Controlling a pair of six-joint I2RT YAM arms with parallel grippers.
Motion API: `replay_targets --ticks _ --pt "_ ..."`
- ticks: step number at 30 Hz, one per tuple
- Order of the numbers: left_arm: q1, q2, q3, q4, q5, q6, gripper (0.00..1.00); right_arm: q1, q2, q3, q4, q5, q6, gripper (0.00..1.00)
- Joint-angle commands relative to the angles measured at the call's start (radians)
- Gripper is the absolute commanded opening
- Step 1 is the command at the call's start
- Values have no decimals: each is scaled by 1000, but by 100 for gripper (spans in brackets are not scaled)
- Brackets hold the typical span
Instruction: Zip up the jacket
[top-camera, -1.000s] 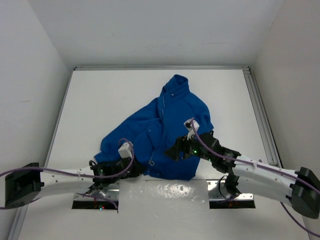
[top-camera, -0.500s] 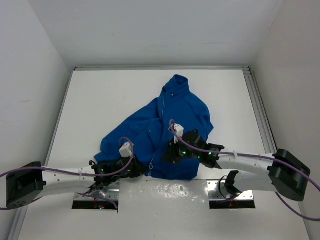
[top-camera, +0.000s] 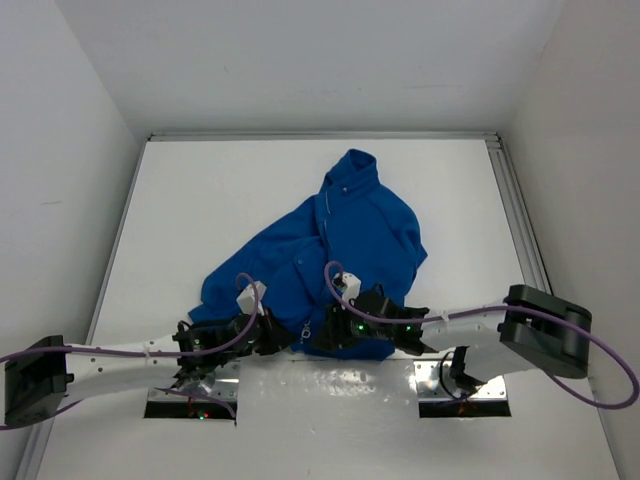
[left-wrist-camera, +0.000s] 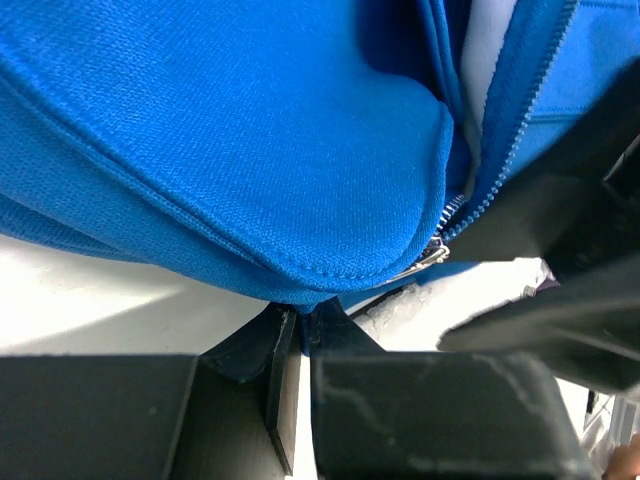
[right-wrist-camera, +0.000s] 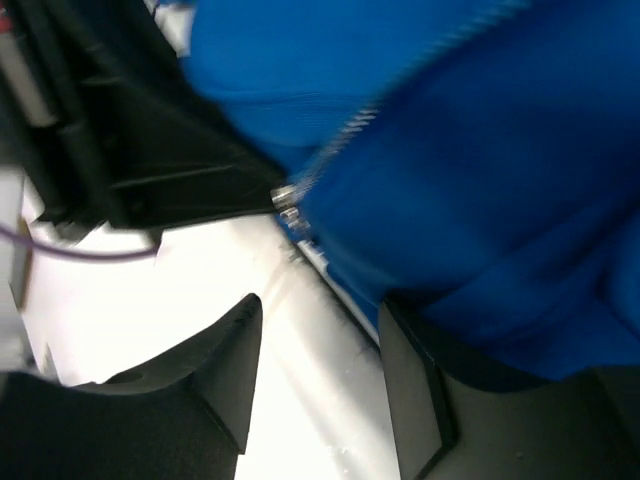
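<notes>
The royal-blue jacket (top-camera: 352, 225) lies crumpled mid-table, collar at the far end, hem at the near edge. Its silver zipper slider (top-camera: 303, 328) sits at the bottom hem. My left gripper (top-camera: 274, 338) is shut on the hem of the jacket (left-wrist-camera: 250, 130), just left of the slider (left-wrist-camera: 432, 255); the pinch shows in the left wrist view (left-wrist-camera: 300, 318). My right gripper (top-camera: 322, 340) is open over the near hem, right of the slider. In the right wrist view its jaws (right-wrist-camera: 320, 330) stand apart below the jacket (right-wrist-camera: 480, 150), with the slider (right-wrist-camera: 288, 203) just beyond them.
A glossy white plate (top-camera: 330, 385) covers the near table edge between the arm bases. White walls close in the table (top-camera: 210, 190) on three sides, with a metal rail (top-camera: 520, 220) along the right. The left gripper's black body (right-wrist-camera: 150, 150) is close to the right gripper.
My right arm has swung left and nearer, from the jacket's right front panel down to the hem beside the zipper slider. My left gripper has stayed on the hem.
</notes>
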Motion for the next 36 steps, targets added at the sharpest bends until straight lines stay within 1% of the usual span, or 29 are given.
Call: replay_targets --ticks 1,4,6,11,12,13,15,16,19,22,23,26,31,36 --pt "2 -1 -45 63 36 25 0 1 48 -11 219 55 120 50" --pt "2 -16 -45 95 55 36 0 1 109 3 315 29 164 48" --pt "1 -26 -69 117 77 45 0 1 141 1 343 28 190 47" --pt "1 -36 -83 154 123 56 0 1 192 -14 430 71 227 47" --pt "1 -39 -85 154 126 56 0 1 197 -16 438 74 235 46" --pt "-1 -43 -88 152 128 56 0 -1 201 -16 456 72 238 42" --pt "1 -58 -91 145 123 54 0 -1 203 -20 472 69 249 41" --pt "-1 -65 -94 135 117 51 0 1 200 -24 473 71 250 39" --pt "-1 -73 -97 120 109 50 0 1 169 -37 441 83 247 38" --pt "1 -76 -94 108 105 53 0 1 131 -51 400 91 237 42" --pt "1 -76 -94 108 105 54 0 2 123 -56 391 91 232 46" --pt "1 -70 -88 106 106 62 0 2 105 -66 378 115 221 48" --pt "-1 -52 -74 94 100 70 0 2 79 -48 328 115 186 47" --pt "-1 -47 -74 97 98 68 0 2 39 -71 289 149 171 46"
